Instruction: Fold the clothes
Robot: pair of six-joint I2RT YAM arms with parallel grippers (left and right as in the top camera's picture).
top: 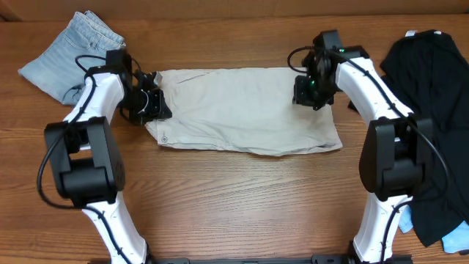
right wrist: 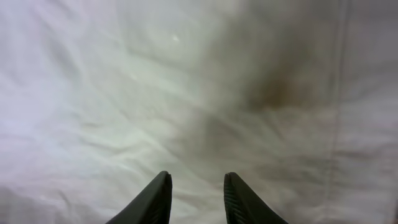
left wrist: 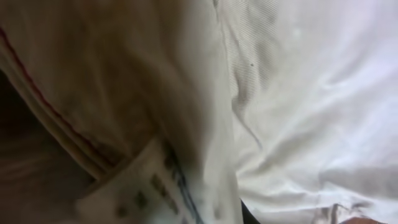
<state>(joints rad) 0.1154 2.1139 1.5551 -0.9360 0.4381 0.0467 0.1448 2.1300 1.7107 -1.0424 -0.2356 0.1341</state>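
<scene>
Khaki shorts (top: 249, 110) lie flat across the middle of the tabletop (top: 242, 205), toward the far edge. The long axis runs left to right, and the waistband end with its button faces the left edge. A pale denim garment (top: 66, 55) sits bunched at the far-left corner. A black garment (top: 432, 95) is heaped along the right edge.

The left jaws are at the shorts' left end, low on the cloth. The left wrist view is filled with blurred fabric, a red-stitched seam and a printed label (left wrist: 146, 186). No fingers show, so I cannot tell whether these jaws are pinching or parted.

The right jaws are over the far-right corner of the shorts. In the right wrist view they stand slightly spread, just above the cloth, with nothing between them.

Judgement: the step in hand is taking hold of both ends of the shorts for a fold.

To do it well:
- Right jaws need to drop onto the hem edge and catch every layer, not just the top one.
- Both ends should rise together and evenly.
- Carry the fold toward the near edge with the cloth taut between the arms.
- Risk: a slack middle will crease, and a one-layer grip will peel the shorts open.
</scene>
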